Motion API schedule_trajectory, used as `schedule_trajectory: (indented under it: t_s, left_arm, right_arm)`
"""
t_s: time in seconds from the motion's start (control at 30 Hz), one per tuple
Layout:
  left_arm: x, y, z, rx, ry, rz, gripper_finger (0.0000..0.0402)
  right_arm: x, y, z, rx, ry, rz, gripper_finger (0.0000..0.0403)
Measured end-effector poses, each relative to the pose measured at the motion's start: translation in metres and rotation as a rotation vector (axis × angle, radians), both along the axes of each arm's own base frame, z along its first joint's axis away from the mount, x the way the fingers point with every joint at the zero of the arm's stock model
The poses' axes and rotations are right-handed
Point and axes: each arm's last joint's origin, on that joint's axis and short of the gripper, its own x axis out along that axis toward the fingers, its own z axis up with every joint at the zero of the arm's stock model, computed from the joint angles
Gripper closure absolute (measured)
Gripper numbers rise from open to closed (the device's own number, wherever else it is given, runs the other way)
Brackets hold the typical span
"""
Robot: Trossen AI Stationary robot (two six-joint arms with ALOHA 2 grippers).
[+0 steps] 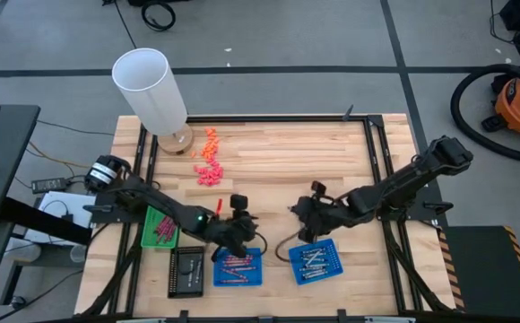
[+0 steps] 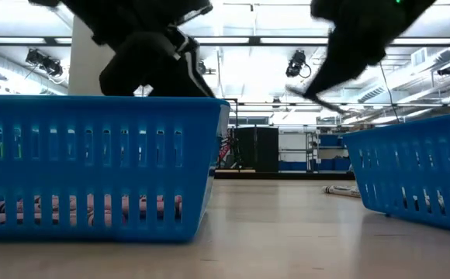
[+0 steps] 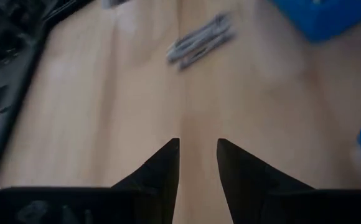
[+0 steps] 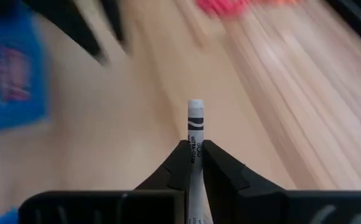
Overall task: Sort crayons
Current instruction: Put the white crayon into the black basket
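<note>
Standing upright between the right gripper's (image 4: 193,163) dark fingers, a silvery grey crayon (image 4: 195,127) with a black-printed paper label was clamped by jaws drawn together on its lower part, its blunt tip poking clear above them. That gripper hung over the pale wooden counter (image 1: 278,157) just beyond the right-hand blue slotted plastic tray (image 1: 315,262), which already held several grey crayons. A small bundle of grey crayons (image 3: 200,40) lay loose on the counter ahead of the left gripper (image 3: 198,158). Its jaws stood a little apart with nothing between them, poised above the bare counter just beyond the left-hand blue slotted tray (image 1: 238,267), where maroon-magenta crayons lay. Farther toward the back of the counter, a scattered heap of pink and orange crayons (image 1: 209,160) remained unsorted, close to a tall white cylinder (image 1: 151,90). A green tray (image 1: 160,228) carrying reddish crayons sat beneath the left arm, with a black slotted tray (image 1: 186,271) just beside the left-hand blue one.
</note>
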Motion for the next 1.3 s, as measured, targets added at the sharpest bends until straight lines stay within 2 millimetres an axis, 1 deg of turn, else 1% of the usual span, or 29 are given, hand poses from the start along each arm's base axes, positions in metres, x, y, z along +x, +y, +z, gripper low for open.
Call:
schedule_trajectory:
  t_s: [0.07, 0.17, 0.3, 0.43, 0.53, 0.63, 0.93, 1.3]
  left_arm:
    - [0.002, 0.005, -0.005, -0.059, -0.059, -0.028, 0.0283]
    - [0.006, 0.011, -0.005, -0.128, -0.177, -0.026, 0.0283]
    - [0.011, 0.017, 0.001, -0.173, -0.283, -0.01, 0.0283]
    - [0.016, 0.018, 0.009, -0.233, -0.357, -0.072, 0.0283]
    - [0.018, 0.019, 0.014, -0.268, -0.406, -0.105, 0.0283]
    - [0.019, 0.019, 0.017, -0.263, -0.428, -0.119, 0.0283]
    - [0.021, 0.019, 0.024, -0.279, -0.498, -0.129, 0.0283]
    - [0.022, 0.018, 0.035, -0.308, -0.614, -0.136, 0.0283]
  right_arm:
    - [0.005, 0.006, 0.006, -0.007, -0.065, 0.075, 0.0363]
    - [0.01, 0.015, 0.016, -0.039, -0.16, 0.157, 0.0363]
    - [0.014, 0.023, 0.026, -0.092, -0.259, 0.235, 0.0363]
    - [0.017, 0.026, 0.034, -0.135, -0.33, 0.278, 0.0363]
    - [0.018, 0.027, 0.036, -0.158, -0.345, 0.291, 0.0363]
    - [0.019, 0.027, 0.038, -0.171, -0.361, 0.304, 0.0363]
    - [0.02, 0.028, 0.043, -0.198, -0.407, 0.32, 0.0363]
    - [0.021, 0.028, 0.045, -0.197, -0.42, 0.321, 0.0363]
